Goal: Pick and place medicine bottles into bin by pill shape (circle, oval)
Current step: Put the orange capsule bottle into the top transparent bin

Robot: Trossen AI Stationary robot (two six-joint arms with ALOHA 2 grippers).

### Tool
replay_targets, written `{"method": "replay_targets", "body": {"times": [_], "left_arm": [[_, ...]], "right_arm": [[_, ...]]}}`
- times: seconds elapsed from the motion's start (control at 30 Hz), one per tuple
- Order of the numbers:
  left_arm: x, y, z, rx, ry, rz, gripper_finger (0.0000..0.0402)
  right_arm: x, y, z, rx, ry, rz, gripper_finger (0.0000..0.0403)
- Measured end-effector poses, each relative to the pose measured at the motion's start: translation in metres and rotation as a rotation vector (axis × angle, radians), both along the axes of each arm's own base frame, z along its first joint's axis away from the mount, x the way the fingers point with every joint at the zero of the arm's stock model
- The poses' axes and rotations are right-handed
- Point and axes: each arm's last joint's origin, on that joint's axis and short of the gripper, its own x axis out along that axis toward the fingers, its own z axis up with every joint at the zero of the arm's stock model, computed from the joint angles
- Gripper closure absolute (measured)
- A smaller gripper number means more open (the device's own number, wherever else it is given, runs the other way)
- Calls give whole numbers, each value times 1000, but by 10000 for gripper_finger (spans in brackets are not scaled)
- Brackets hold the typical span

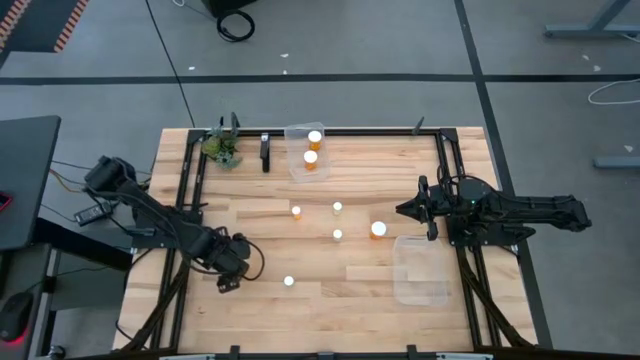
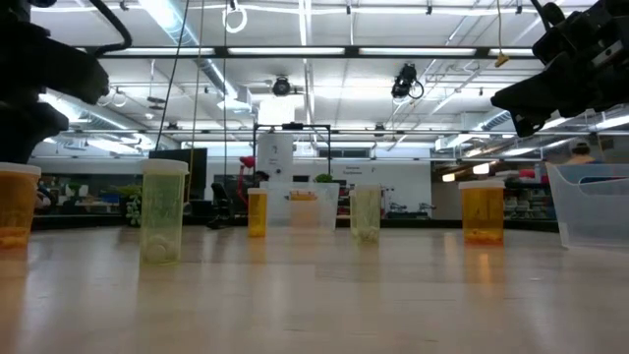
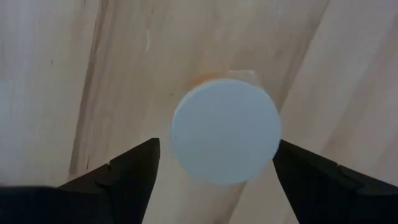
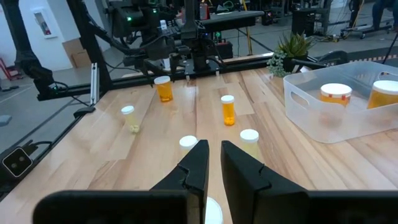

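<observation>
Left end effector (image 1: 247, 262) wide over a capped bottle; right end effector (image 1: 410, 209) narrow, holding nothing.

From above, we see the left one at seven o'clock on the counter (image 1: 330, 310) and the right one at three o'clock; five medicine bottles (image 1: 337, 234) stand near the middle, two more in the bin (image 1: 298, 165) at twelve o'clock. At counter level, we see bottles upright in a row. Through the left wrist, a white cap (image 3: 226, 131) sits between the spread fingers (image 3: 127, 177), apart from the left one only. Through the right wrist, the fingers (image 4: 198, 165) nearly meet.
</observation>
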Motion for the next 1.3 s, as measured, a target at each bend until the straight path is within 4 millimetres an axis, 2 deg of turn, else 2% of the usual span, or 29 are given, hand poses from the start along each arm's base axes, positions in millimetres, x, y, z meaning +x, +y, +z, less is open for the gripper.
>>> {"method": "replay_targets", "body": {"times": [0.2,0.53,1.07,1.17,1.3], "left_arm": [[12,-1,-9,1,-17,-27,87],[15,2,-12,13,-4,-29,92],[15,3,-12,4,0,-35,200],[18,6,-11,2,-1,-18,204],[26,8,0,1,-20,-37,185]], "right_arm": [[0,0,0,0,0,0,354],[0,0,0,0,0,0,354],[0,0,0,0,0,0,354],[0,0,0,0,0,0,354],[0,0,0,0,0,0,354]]}}
